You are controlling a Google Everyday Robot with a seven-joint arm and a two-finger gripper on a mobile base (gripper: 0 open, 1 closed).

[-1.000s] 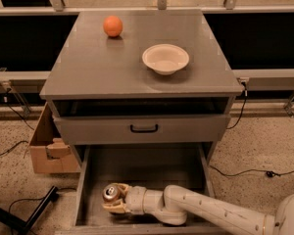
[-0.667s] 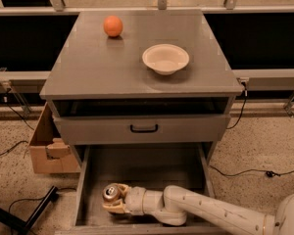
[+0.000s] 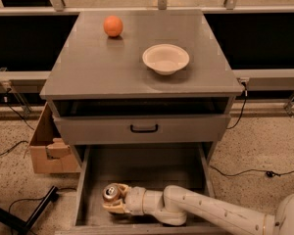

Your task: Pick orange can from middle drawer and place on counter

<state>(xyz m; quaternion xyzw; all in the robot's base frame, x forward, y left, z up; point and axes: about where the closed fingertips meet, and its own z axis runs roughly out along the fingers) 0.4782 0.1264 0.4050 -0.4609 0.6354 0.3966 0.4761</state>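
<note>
The orange can (image 3: 110,193) stands in the front left part of the open middle drawer (image 3: 152,168), its silver top facing up. My gripper (image 3: 114,199) reaches in from the right along the drawer's front edge. Its pale fingers (image 3: 112,208) sit on either side of the can and look closed on it. The can rests low, at the drawer floor. The counter (image 3: 103,70) is the grey cabinet top above.
A round orange fruit (image 3: 113,26) and a white bowl (image 3: 165,58) sit on the counter. A closed drawer front with a black handle (image 3: 144,128) overhangs the open drawer. A cardboard box (image 3: 46,151) stands left of the cabinet. Cables lie on the floor.
</note>
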